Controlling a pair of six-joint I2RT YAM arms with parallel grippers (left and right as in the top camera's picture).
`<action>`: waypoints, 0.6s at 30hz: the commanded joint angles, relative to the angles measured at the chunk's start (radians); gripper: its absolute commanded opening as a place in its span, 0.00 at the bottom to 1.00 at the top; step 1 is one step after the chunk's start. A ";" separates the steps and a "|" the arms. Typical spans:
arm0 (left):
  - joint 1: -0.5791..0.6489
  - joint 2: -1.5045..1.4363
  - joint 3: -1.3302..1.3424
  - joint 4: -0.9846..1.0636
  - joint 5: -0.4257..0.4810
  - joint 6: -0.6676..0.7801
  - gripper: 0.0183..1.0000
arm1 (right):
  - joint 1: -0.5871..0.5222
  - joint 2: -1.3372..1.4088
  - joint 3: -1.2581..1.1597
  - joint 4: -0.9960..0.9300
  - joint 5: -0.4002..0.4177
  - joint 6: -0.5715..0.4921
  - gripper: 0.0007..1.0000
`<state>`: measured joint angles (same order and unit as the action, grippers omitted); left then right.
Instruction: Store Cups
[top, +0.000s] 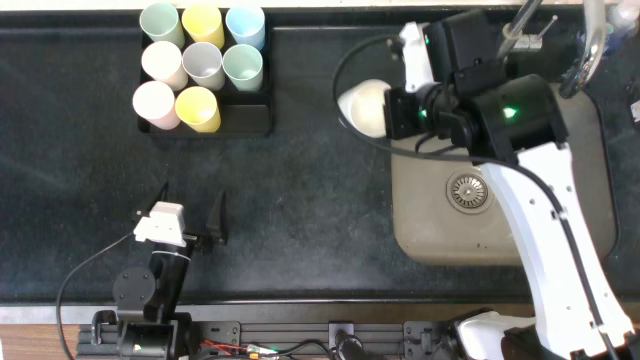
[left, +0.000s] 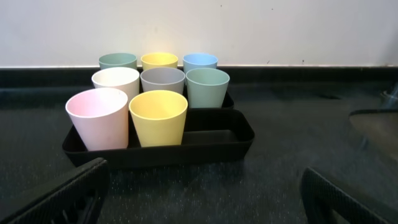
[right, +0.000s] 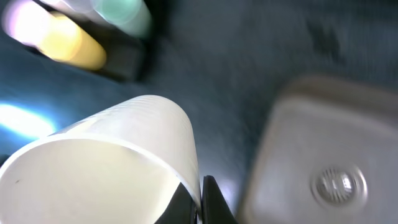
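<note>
Over on the dark worktop (top: 300, 190), looking down from above, a black tray (top: 252, 122) is sitting at about 10 o'clock with eight cups (top: 203, 62) standing upright in it. Only its 5 o'clock corner compartment is showing bare floor. The left gripper (top: 190, 208) is hanging out at 7 o'clock, fingers spread wide and gripping nothing, well apart from the tray. The sink (top: 430, 230) is taking up the 3 o'clock side. The right arm (top: 560, 230) is reaching up past it from 5 o'clock. The right gripper (top: 388, 110) is holding a white cup (top: 362, 107) at about 1 o'clock, tipped sideways, just off the sink's rim and well apart from the tray.

From the left wrist camera, the tray (left: 242, 140) is facing the wide-open left gripper (left: 204, 174). A pink cup (left: 98, 117) and a yellow cup (left: 158, 116) are standing side by side in the nearest row, and the bare compartment is sitting right beside the yellow one.

From the right wrist camera, the white cup (right: 112, 162) is looming large with its mouth toward the lens. The right gripper (right: 199, 205) is pinching its rim. It's hanging over the dark worktop (right: 217, 81) beside the sink (right: 323, 124), and the tray's corner (right: 124, 62) is showing blurry farther off.
</note>
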<state>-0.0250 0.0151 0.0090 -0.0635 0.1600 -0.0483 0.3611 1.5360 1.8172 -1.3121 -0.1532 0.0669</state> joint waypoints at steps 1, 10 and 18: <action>-0.003 -0.009 -0.001 -0.003 -0.005 0.015 1.00 | 0.069 0.076 0.143 0.005 -0.043 0.089 0.04; -0.003 -0.009 -0.001 -0.003 -0.005 0.015 1.00 | 0.169 0.266 0.267 0.100 -0.113 0.204 0.04; -0.003 -0.009 -0.001 -0.003 -0.005 0.015 1.00 | 0.198 0.379 0.267 0.140 -0.067 0.263 0.04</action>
<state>-0.0250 0.0151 0.0090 -0.0635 0.1600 -0.0483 0.5476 1.9007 2.0571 -1.1809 -0.2432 0.2890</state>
